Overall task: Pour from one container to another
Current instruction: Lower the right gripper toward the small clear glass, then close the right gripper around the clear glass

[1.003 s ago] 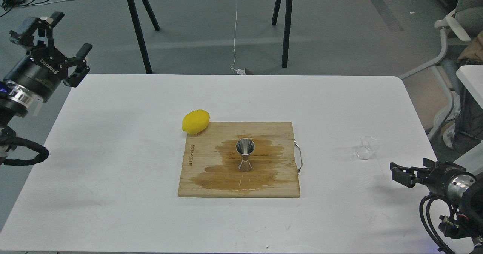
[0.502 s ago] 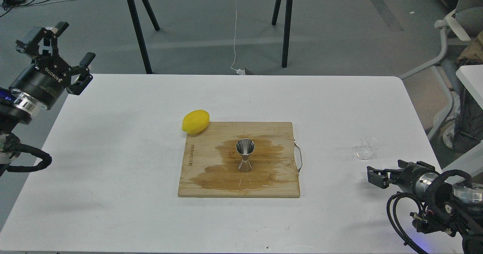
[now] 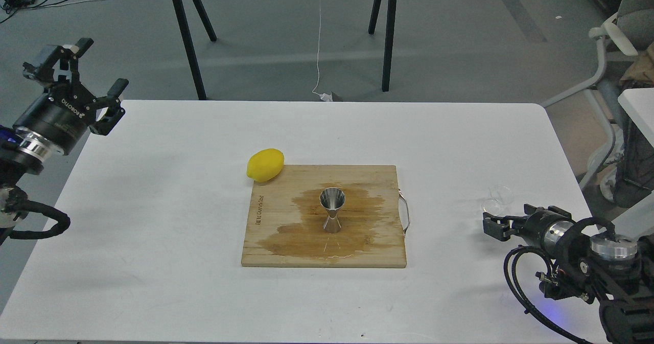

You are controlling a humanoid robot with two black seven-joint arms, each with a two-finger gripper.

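The small clear cup [image 3: 498, 199] stands on the white table [image 3: 153, 190] near its right edge. The shiny steel jigger [image 3: 332, 210] stands upright in the middle of the wooden cutting board [image 3: 265, 242], on a dark wet stain. My right gripper [image 3: 494, 227] is low over the table just in front of the cup, a little to its left and not touching it; it looks small and dark, so its fingers cannot be told apart. At the table's far left corner my left gripper [image 3: 104, 64] hangs open and holds nothing.
A yellow lemon [image 3: 265, 164] lies against the board's far left corner. A metal handle [image 3: 405, 212] sticks out from the board's right side. Black trestle legs [image 3: 186, 37] stand behind the table and a chair [image 3: 613, 42] at the right.
My right arm has moved left and forward along the table's right side, ending just short of the clear cup. The left gripper has shifted slightly. Cup, jigger and lemon have not moved.
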